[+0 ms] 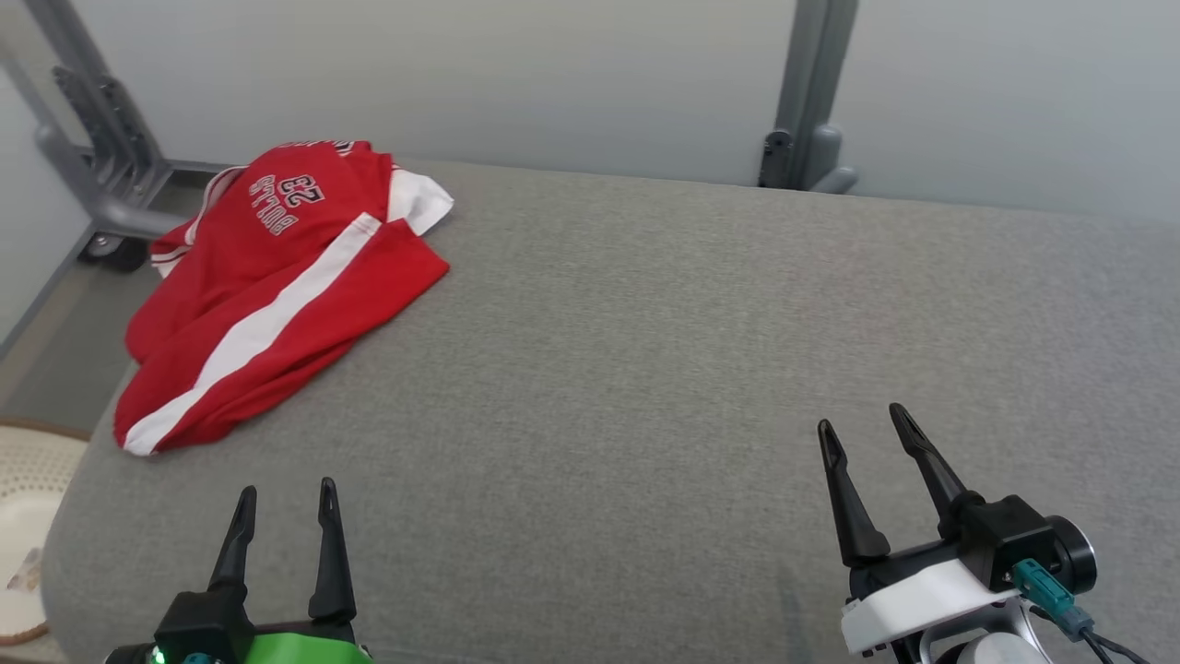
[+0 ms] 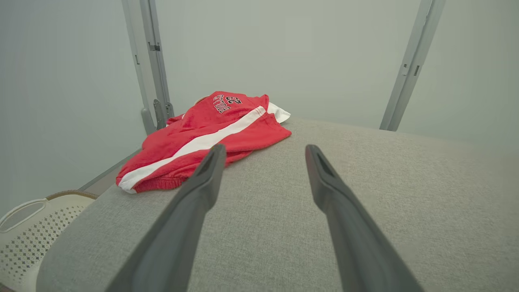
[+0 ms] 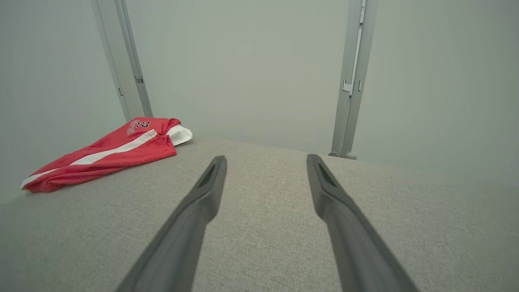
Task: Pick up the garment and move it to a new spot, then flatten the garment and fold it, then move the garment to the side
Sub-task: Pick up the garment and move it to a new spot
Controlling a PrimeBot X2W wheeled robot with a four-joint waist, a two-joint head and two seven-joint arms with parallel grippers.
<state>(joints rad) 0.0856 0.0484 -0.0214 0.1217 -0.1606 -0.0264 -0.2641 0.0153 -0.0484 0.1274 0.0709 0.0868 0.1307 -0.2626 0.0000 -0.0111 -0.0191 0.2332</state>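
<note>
**Plainly a soft, light load, lying at the pad's far left corner**

The red basketball garment (image 1: 277, 286), with a white stripe and a "23" print, lies crumpled on the grey padded surface (image 1: 645, 369) at its far left corner. Its outer edge seems to droop over the pad's left side. The left gripper (image 1: 287, 489) sits at the pad's near left edge and the right gripper (image 1: 862, 417) at its near right. Both have their fingers spread apart, hold nothing, and are well apart from the cloth.

The fabric looks thin, limp and light, so it will probably sag and bunch from whatever point is pinched and drag on the pad's rough weave. A good hold would likely be the thicker hem at the stripe's near end, with a second grip along the far edge so it hangs flat. The layers overlap, so a shallow pinch may catch only the top one.
</note>
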